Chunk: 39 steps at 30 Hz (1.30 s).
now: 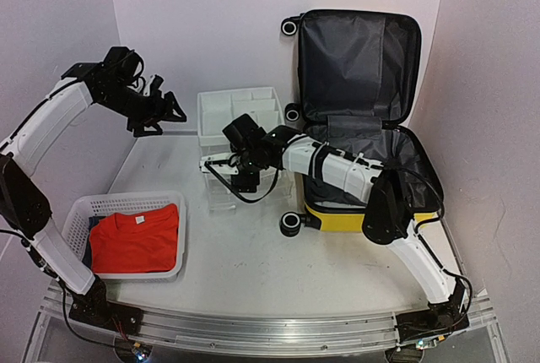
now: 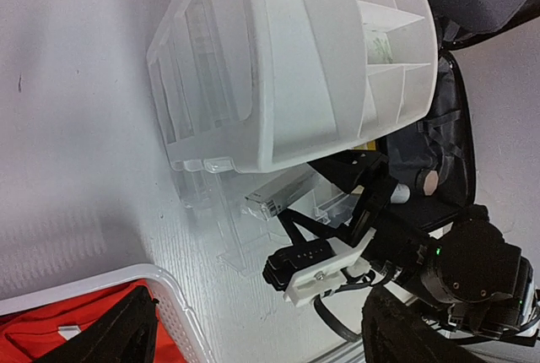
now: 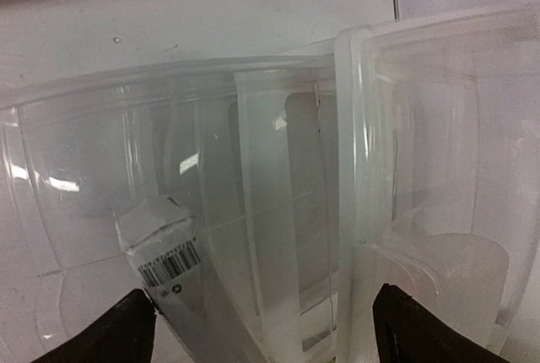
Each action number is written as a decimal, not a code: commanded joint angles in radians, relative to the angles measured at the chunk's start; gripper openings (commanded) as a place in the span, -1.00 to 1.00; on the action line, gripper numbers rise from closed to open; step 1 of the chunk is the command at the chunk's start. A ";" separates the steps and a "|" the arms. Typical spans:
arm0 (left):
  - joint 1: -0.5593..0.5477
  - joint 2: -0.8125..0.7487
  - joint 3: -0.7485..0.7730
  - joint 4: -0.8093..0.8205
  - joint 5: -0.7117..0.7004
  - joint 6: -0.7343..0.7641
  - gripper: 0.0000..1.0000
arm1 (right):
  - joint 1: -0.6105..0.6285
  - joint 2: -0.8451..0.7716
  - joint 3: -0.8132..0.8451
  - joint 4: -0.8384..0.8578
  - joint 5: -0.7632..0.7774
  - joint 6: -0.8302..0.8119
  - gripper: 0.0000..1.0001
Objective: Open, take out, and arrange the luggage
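Note:
The luggage (image 1: pixel 354 215) lies open at the right, yellow shell on the table, lid (image 1: pixel 354 63) standing up at the back with its dark grey lining showing. Its inside looks like dark fabric with a few small items. My right gripper (image 1: pixel 245 176) is open, left of the suitcase, at a clear plastic drawer (image 1: pixel 221 184) pulled out of the white drawer unit (image 1: pixel 240 110). In the right wrist view the drawer (image 3: pixel 278 211) fills the space between my wide-spread fingertips (image 3: pixel 135 333). My left gripper (image 1: pixel 166 111) is open and empty, raised at the rear left. The left wrist view shows the right gripper (image 2: pixel 325 266) by the drawer (image 2: pixel 283 198).
A white mesh basket (image 1: pixel 84 211) with an orange shirt (image 1: pixel 135 236) sits at the front left; it also shows in the left wrist view (image 2: pixel 181 300). The drawer unit (image 2: pixel 295 59) stands at the back centre against the suitcase. Walls close in on three sides.

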 commanded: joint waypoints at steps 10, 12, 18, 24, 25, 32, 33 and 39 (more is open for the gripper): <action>0.006 0.092 0.085 0.036 -0.025 -0.106 0.68 | -0.002 -0.478 -0.298 -0.059 -0.130 0.218 0.90; 0.006 0.112 0.099 0.050 -0.011 -0.119 0.68 | -0.021 -0.536 -0.366 -0.083 -0.169 0.258 0.90; 0.006 0.146 0.141 0.069 0.041 -0.106 0.68 | -0.189 -0.701 -0.573 -0.121 -0.314 0.431 0.89; 0.011 0.178 0.192 0.071 0.021 -0.059 0.68 | -0.403 -0.789 -0.748 -0.164 -0.366 0.537 0.85; 0.010 0.180 0.201 0.074 0.014 -0.054 0.68 | -0.429 -0.790 -0.764 -0.185 -0.353 0.545 0.85; 0.011 0.153 0.180 0.216 0.040 0.022 0.78 | -0.613 -0.739 -0.782 -0.388 -0.423 0.540 0.84; 0.010 0.146 0.165 0.242 0.038 0.031 0.80 | -0.635 -0.721 -0.767 -0.427 -0.436 0.542 0.84; 0.009 0.101 -0.015 0.470 -0.044 0.009 0.87 | -0.731 -0.567 -0.610 -0.691 -0.490 0.549 0.85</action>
